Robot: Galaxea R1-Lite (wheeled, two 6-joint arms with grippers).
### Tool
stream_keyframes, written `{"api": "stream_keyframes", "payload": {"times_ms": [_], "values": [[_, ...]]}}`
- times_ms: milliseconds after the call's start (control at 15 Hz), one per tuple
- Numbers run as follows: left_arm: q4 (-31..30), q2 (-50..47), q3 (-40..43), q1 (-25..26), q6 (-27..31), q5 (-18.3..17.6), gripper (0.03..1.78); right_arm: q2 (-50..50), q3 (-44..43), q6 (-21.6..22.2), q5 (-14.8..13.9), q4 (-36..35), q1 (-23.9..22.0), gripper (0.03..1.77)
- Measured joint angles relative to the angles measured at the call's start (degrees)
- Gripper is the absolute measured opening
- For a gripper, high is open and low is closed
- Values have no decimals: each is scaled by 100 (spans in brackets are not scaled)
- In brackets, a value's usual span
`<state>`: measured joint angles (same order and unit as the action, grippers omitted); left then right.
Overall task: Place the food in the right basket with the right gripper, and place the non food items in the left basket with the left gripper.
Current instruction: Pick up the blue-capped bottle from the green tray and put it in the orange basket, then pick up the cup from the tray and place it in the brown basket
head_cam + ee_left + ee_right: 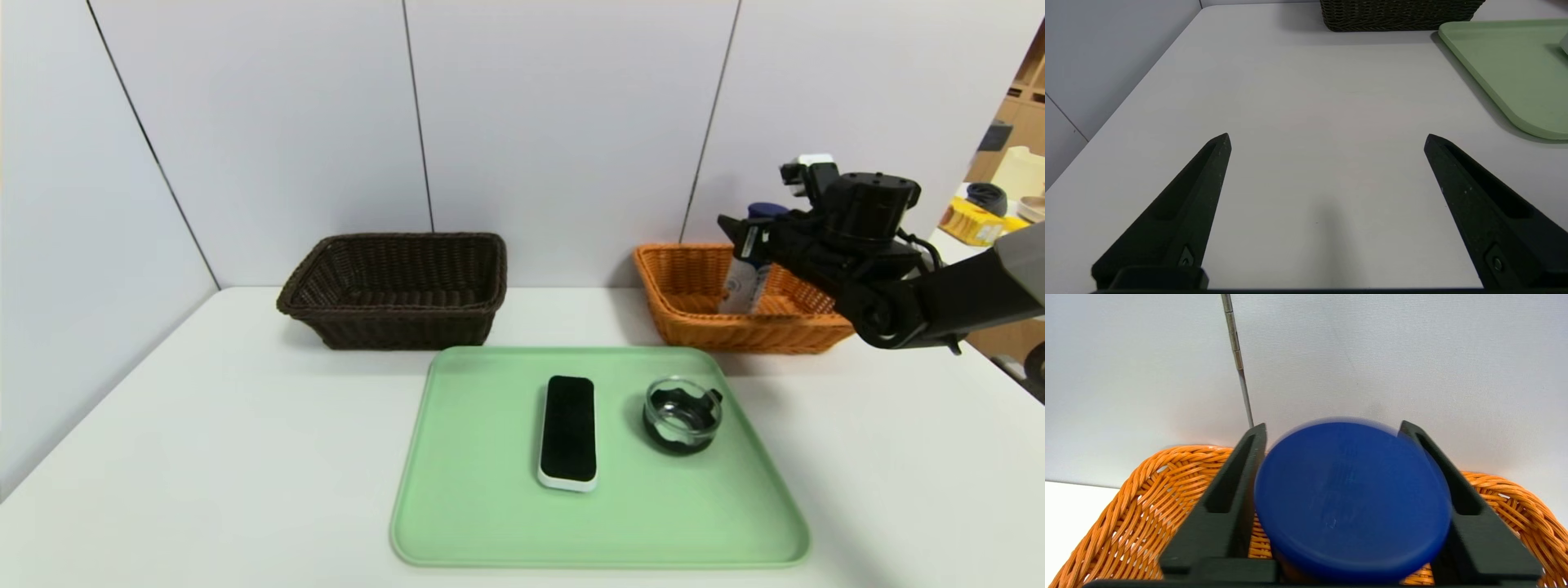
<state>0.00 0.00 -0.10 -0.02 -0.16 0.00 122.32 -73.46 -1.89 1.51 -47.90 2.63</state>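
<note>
Left claw: (pixel 1327 136) parked above the white surface (pixel 245 457), its sides wide apart with nothing between them.
Brown basket: (pixel 392 310) upright on the surface, behind the tray's left end.
Tray: (pixel 482 523) green, flat on the surface.
Slab: (pixel 569 429) on the tray, black face up.
Dish: (pixel 684 411) clear glass, on the tray, right of the slab.
Orange basket: (pixel 755 331) on the surface behind the tray's right end.
Bottle: (pixel 744 286) inside the orange basket, slightly tilted, blue cap up.
Right claw: (pixel 755 233) at the bottle's upper part; cannot tell whether clamped or released.
</note>
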Motion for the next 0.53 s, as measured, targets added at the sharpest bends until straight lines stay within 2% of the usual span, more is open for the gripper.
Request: {"api": "stream_keyframes", "payload": {"times_ms": [200,533], "values": [[0,0,0,0,0,0,169,-44,30,5,-6,41,-7,133],[0,0,0,0,0,0,169,-641,389,18,-2,115,-10,151]]}}
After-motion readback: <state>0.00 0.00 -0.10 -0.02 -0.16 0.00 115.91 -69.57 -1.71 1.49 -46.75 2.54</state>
